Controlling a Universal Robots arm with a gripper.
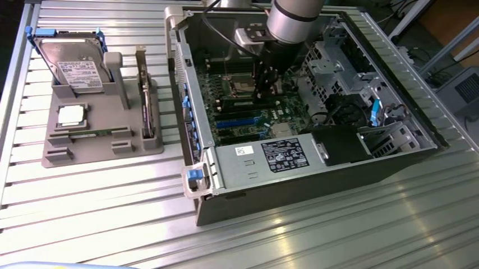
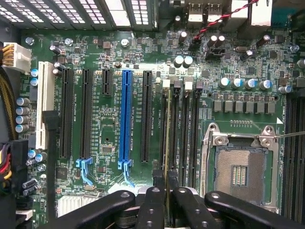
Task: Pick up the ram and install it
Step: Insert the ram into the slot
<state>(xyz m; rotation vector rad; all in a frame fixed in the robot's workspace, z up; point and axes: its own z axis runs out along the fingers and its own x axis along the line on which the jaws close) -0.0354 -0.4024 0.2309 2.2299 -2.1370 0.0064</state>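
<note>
Our claw (image 2: 165, 183) pinches the ram (image 2: 167, 138) by its upper edge over the motherboard (image 2: 114, 157) slots; we judge it light, stiff, fragile, best held edgewise

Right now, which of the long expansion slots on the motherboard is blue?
The long blue expansion slot, flanked on both sides by long black slots; the others are black or white.

Ribbed aluminium tabletop (image 1: 314, 235) everywhere, slats running lengthwise, pretty shiny with soft glare streaks from overhead light near the front. Dark floor (image 1: 11, 45) peeking past the exterior view's left edge. Off in the far corner on the exterior view's right, white frame legs (image 1: 441, 42) and some blurry cables.
</note>
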